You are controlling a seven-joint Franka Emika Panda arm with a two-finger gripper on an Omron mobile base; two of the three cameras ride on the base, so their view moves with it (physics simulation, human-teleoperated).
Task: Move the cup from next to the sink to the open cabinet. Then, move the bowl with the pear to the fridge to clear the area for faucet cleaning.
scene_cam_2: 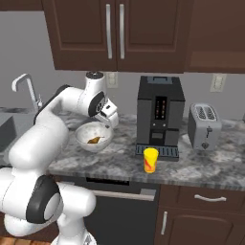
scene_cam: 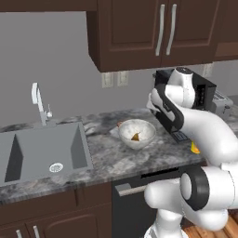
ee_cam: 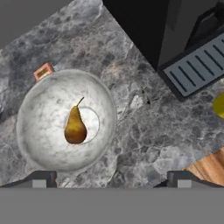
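Above the speckled grey stone counter [ee_cam: 144, 127] my pincer [scene_cam_2: 109, 114] hangs with its jaws spread wide and empty, looking down. Using the black coffee machine [scene_cam_2: 160, 115] as landmark: the small yellow tumbler with the red-orange splash [scene_cam_2: 151, 160] stands just in front of its drip tray (not yet in the cabinet), while the glossy grey-white marbled bowl [ee_cam: 65, 120] with the brown pear [ee_cam: 75, 127] sits to the machine's left. I judge the cup lies off toward my right fingertip [ee_cam: 183, 178], past the tray.
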